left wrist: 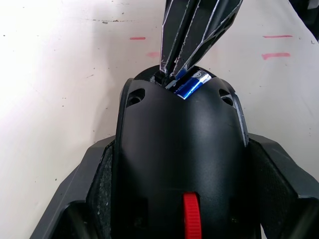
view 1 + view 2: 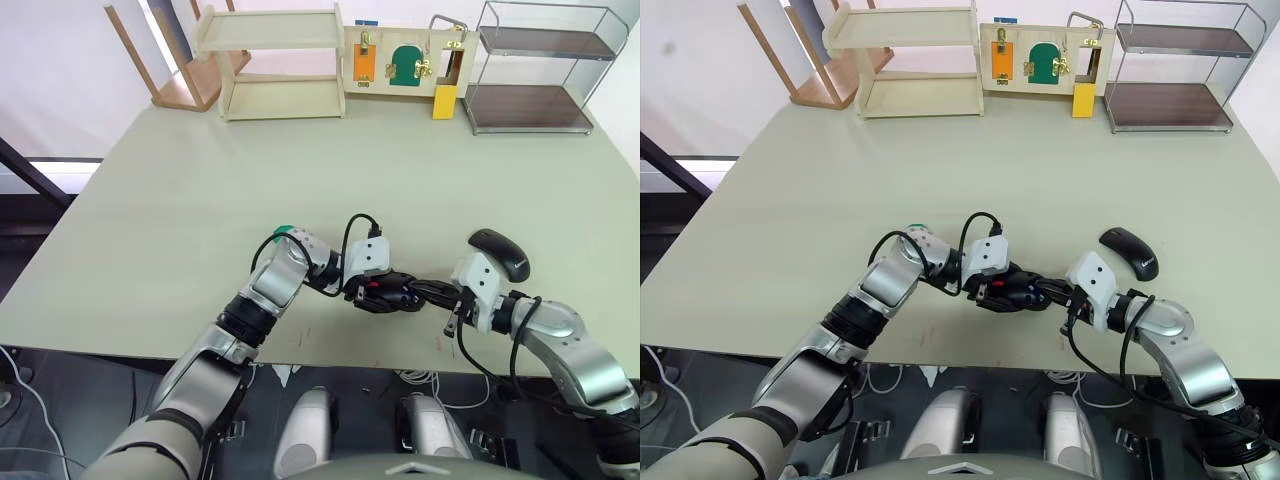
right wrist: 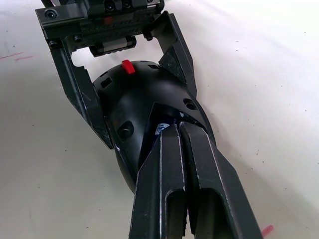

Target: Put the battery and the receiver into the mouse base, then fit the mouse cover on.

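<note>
Near table edge, left gripper (image 1: 179,199) clamps mouse base (image 1: 182,149); right gripper (image 3: 179,132) closed against battery (image 1: 191,85)

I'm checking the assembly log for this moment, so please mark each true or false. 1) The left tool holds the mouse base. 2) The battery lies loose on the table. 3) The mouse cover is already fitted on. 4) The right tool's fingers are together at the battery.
1) True: the left tool clamps the mouse base by its sides.
2) False: the battery sits in the base's compartment.
3) False: the mouse cover lies apart on the table.
4) True: the right tool presses there, fingers closed.
</note>
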### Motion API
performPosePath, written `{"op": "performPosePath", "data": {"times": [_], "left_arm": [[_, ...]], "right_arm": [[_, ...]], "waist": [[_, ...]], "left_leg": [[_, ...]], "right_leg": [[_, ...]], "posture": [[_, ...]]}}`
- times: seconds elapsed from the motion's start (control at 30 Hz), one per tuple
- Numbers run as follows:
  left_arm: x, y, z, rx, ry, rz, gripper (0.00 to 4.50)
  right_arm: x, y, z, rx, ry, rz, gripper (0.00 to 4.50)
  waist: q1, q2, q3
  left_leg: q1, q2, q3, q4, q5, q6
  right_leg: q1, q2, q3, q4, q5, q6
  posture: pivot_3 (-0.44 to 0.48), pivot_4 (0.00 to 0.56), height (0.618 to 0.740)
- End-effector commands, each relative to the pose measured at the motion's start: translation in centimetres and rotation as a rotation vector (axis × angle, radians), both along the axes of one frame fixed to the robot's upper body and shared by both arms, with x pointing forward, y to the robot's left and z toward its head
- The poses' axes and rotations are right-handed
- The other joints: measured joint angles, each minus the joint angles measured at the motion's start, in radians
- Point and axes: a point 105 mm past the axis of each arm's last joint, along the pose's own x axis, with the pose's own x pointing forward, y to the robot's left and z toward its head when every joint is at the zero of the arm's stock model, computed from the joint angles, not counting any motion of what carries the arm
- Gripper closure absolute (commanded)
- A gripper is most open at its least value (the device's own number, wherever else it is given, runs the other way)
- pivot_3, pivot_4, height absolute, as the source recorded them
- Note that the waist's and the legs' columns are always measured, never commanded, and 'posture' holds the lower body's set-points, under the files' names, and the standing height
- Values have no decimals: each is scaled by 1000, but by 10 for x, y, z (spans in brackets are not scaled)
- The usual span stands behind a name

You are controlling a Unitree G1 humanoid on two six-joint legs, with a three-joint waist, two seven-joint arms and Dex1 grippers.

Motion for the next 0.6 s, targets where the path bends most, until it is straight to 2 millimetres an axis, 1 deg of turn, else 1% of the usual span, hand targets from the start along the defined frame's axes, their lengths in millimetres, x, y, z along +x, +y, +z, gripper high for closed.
{"op": "performPosePath", "data": {"times": [0.03, 0.13, 0.23, 0.37, 0.43, 0.5, 0.6], "left_arm": [[-16, 7, -34, 111, 114, -16, 1532], [-16, 8, -33, 114, 113, -16, 1532], [-16, 9, -33, 116, 110, -13, 1532], [-16, 10, -33, 117, 108, -11, 1532], [-16, 9, -33, 116, 107, -10, 1532], [-16, 9, -33, 115, 106, -9, 1532], [-15, 10, -33, 116, 103, -8, 1532]], "right_arm": [[0, -5, -22, -56, 81, -28, 4432], [1, -8, -35, -72, 156, -67, 4432], [-1, -7, -42, -83, 213, -75, 4432], [-4, -13, -57, -153, 262, -80, 4432], [-4, -12, -55, -146, 249, -74, 4432], [-3, -10, -52, -132, 226, -66, 4432], [-2, -6, -38, -78, 164, -48, 4432]], "waist": [[-1, 0, -2], [-2, -1, -8], [-3, -3, -11], [-4, -6, -16], [-4, -10, -18], [-4, -11, -19], [-4, -11, -19]], "left_leg": [[0, 0, 0, 0, 0, 0], [1, 0, 0, 0, 0, 0], [2, 0, 0, 0, 0, 0], [5, 0, 6, -1, 0, 0], [8, 0, 10, -3, 0, 0], [15, 0, 14, -6, -1, 1], [16, 1, 15, -6, -2, 2]], "right_leg": [[0, 0, 0, 0, 0, 0], [0, 0, 1, 0, 0, 0], [0, 0, 3, 0, 0, 0], [1, 0, 9, 0, 0, 0], [1, 0, 13, 0, -2, 3], [4, -1, 17, 0, -3, 5], [5, -1, 18, 0, -4, 5]], "posture": [[0, 150, 740], [0, 150, 740], [0, 150, 740], [0, 150, 740], [0, 150, 740], [0, 150, 740], [0, 150, 740]]}}
